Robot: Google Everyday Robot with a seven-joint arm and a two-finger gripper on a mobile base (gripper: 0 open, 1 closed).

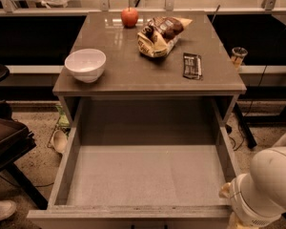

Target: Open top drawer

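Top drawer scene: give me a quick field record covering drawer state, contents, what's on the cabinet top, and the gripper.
top drawer: open, extended far out, front at the frame's bottom edge
inside drawer: nothing visible
cabinet top: white bowl front left; apple at back; snack bag behind centre; dark wrapped bar right
arm: lower right, by the drawer's right front corner
gripper: wide open, at the drawer's right front corner
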